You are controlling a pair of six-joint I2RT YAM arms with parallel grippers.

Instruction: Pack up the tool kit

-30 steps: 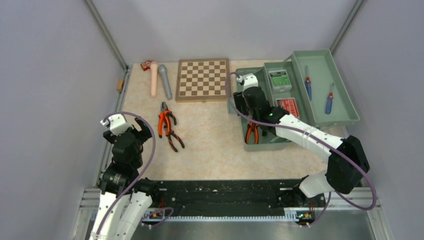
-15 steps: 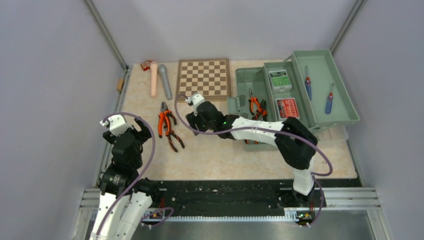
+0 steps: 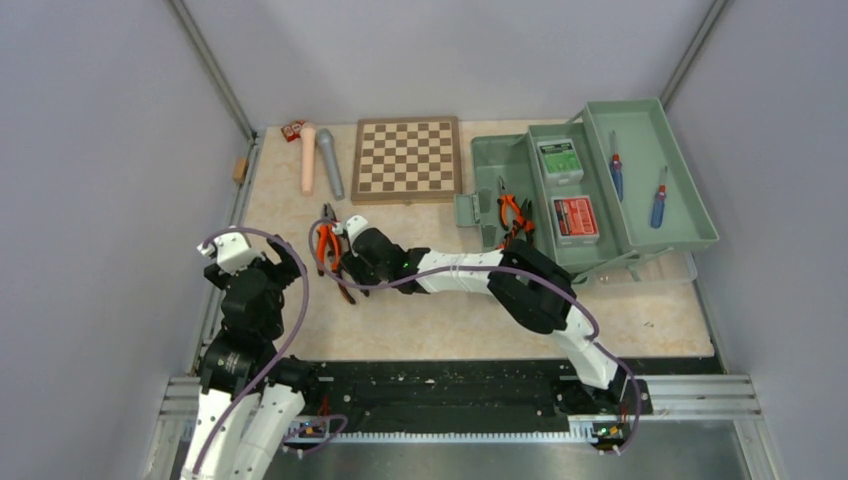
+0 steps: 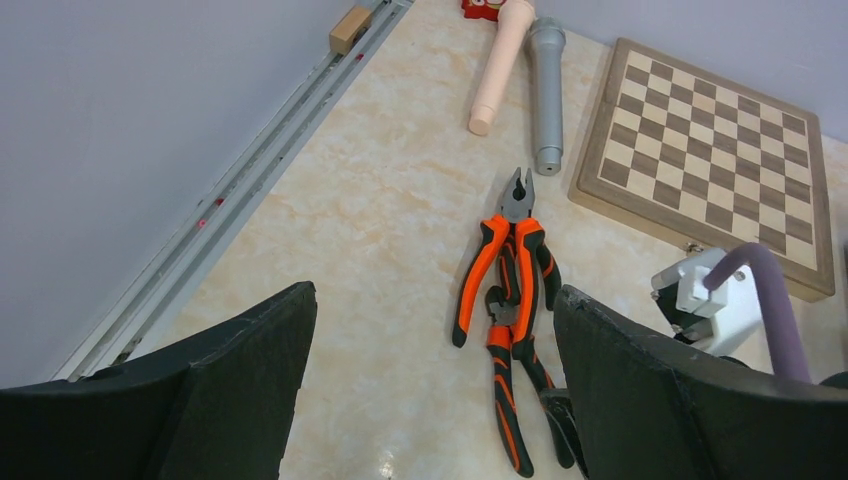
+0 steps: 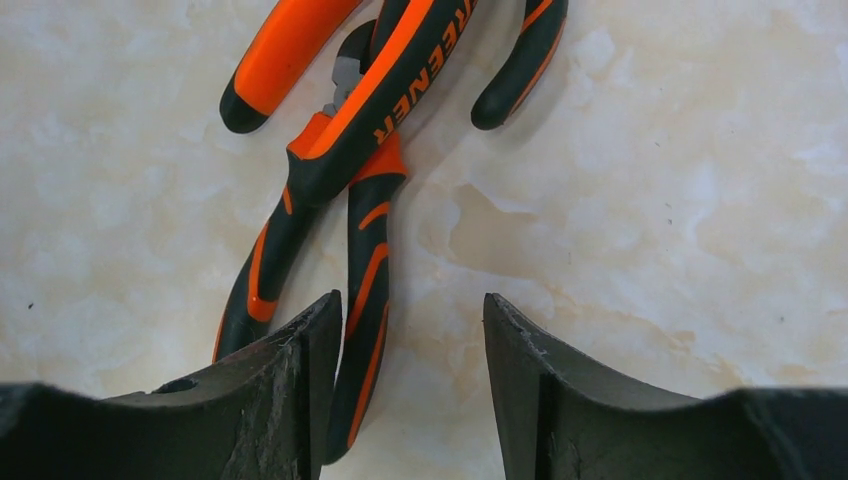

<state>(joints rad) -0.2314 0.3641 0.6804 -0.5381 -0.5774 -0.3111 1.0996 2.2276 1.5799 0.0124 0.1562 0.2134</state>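
My left pincer point(image 4: 432, 295) is raised near the table's front left corner, fingers spread wide with nothing between them. My right pincer point(image 5: 410, 310) reaches out leftward over the pale marbled table top point(image 5: 650, 200). Its jaws are parted and clamp nothing. A pair of black pliers with orange stripes point(image 5: 365, 250) lies just ahead of it, its handles running up to and partly behind one of my fingers point(image 5: 300, 400). A second pair of orange-handled pliers point(image 5: 400, 85) lies crossed over its head. Both pairs rest on the table, outside the kit.

Further right stands the large sage-green plastic toolbox point(image 3: 490, 160), open with its trays folded out. A third pair of orange pliers point(image 3: 512, 213) sits in its base. A small green-labelled box point(image 3: 560, 158) and a small red-labelled box point(image 3: 575, 215) share the middle tray. Two blue-and-red screwdrivers point(image 3: 616, 178) lie in the outer tray.

At the back are the brown wooden chessboard point(image 3: 405, 158) and, side by side, the pink cylinder point(image 3: 308, 158) and grey cylinder point(image 3: 330, 165).
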